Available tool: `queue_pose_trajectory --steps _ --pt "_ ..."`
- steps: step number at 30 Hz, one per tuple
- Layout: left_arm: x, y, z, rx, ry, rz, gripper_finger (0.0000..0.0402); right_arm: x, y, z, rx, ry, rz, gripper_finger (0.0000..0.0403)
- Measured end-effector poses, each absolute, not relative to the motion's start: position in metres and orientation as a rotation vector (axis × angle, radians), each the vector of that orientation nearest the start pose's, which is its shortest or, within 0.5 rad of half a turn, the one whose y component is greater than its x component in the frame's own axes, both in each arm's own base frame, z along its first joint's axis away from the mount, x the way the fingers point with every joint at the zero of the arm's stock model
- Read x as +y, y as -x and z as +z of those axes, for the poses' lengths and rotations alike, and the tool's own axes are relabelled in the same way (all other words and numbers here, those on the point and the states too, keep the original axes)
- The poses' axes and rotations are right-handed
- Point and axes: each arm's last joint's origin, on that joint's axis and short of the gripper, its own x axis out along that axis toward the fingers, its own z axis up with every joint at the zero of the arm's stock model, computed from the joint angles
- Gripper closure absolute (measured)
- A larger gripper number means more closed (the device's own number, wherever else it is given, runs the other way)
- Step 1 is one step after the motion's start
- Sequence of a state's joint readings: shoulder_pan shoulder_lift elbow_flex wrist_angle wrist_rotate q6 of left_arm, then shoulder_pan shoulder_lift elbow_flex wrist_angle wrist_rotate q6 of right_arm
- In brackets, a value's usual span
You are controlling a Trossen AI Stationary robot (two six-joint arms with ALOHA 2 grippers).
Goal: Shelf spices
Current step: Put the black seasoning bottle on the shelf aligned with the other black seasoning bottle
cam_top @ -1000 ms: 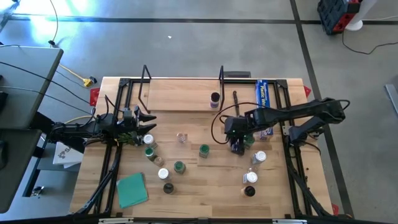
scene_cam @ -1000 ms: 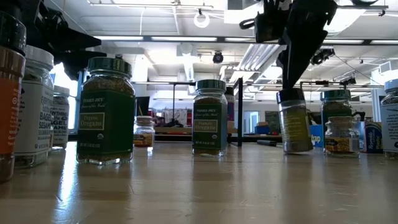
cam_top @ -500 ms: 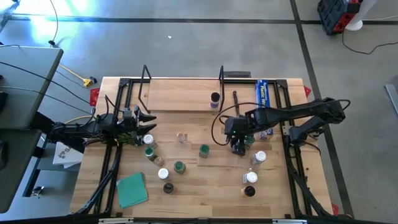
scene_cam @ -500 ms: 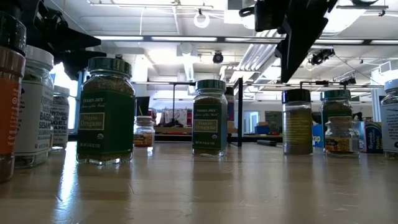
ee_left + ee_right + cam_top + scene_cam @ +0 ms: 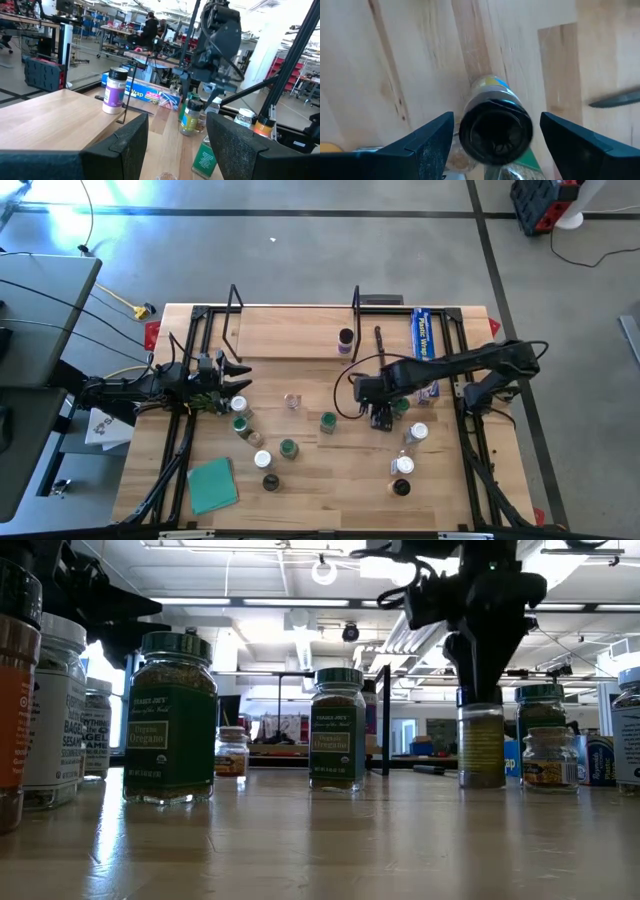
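- The shelf (image 5: 295,330), a light-wood board with 2 black wire frames, lies at the far middle of the worktop (image 5: 330,475); 1 dark-lidded jar (image 5: 346,337) stands on its right part, beside a blue wrap box (image 5: 424,332) farther right.
- The other spice jars stand loose on the worktop: green-lidded ones (image 5: 328,421) near the middle, white-lidded ones (image 5: 418,432) to the right, a green pad (image 5: 213,485) at the near left.
- The right tool (image 5: 381,416) hangs right of centre, its arm reaching in from the right edge, pointing down over a dark-lidded spice jar (image 5: 495,131).
- The right wrist view shows that jar upright between the 2 spread fingers (image 5: 427,142), with a gap on each side; nothing is pinched.
- The low view shows the jar (image 5: 481,743) standing on the worktop with the tool (image 5: 482,680) directly above its lid, other jars just right of it.
- The left tool (image 5: 236,377) waits at the left edge, level with the worktop, fingers (image 5: 125,145) spread and empty; its wrist view looks across at the shelf jar (image 5: 115,90) and the right arm.
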State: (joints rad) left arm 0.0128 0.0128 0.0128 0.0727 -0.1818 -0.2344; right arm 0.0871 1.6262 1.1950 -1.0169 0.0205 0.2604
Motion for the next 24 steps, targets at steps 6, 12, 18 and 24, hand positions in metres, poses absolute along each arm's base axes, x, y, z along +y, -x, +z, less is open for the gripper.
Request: queue_pose_trajectory --steps 6,12,18,24 --pt "0.006 -0.097 0.174 -0.095 0.240 0.185 0.0206 0.025 -0.298 0.211 1.485 -0.123 -0.143 0.0111" --pt "0.006 -0.097 0.174 -0.095 0.240 0.185 0.0206 0.025 -0.298 0.211 1.485 -0.136 -0.157 0.0143" --pt "0.006 -0.097 0.174 -0.095 0.240 0.185 0.0206 0.022 -0.306 0.227 1.441 -0.198 -0.174 0.0217" --pt "0.006 -0.097 0.174 -0.098 0.242 0.185 0.0206 0.008 -0.333 0.296 1.180 -0.157 -0.188 0.0217"
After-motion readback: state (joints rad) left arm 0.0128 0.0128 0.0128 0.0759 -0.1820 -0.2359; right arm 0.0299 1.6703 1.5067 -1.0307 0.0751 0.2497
